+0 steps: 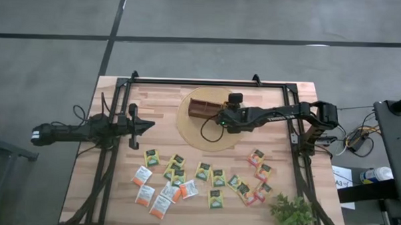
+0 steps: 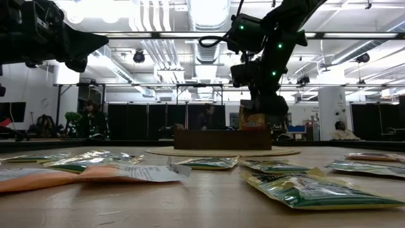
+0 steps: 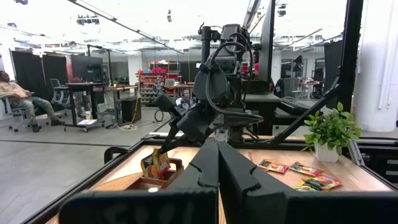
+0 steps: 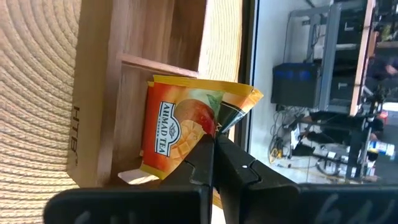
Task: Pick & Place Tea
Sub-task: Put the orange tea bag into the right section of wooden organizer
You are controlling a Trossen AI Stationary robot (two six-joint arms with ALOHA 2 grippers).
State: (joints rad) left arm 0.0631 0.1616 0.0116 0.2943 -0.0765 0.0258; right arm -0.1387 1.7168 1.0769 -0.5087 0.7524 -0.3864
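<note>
Orange and yellow, with a printed mango and a white brand panel, the tea packet (image 4: 186, 127) was pinched at one crumpled corner between the closed fingers of the right gripper (image 4: 214, 144), hanging tilted inside an end compartment of the brown wooden tray (image 4: 99, 93). That tray sat on a round woven mat (image 1: 193, 132) toward the far side of the wooden table (image 1: 154, 104). The left wrist view showed the same packet (image 3: 154, 167) standing up out of the tray under the right arm. The remaining tea packets (image 1: 205, 179) lay scattered flat across the near half of the table: white-and-orange ones at the left, yellow-green ones with dark panels in the middle, orange-red ones toward the right, near a small potted plant (image 1: 292, 212). The left gripper (image 1: 148, 126) hovered above the table's left side with its jaws pressed together, holding nothing.
</note>
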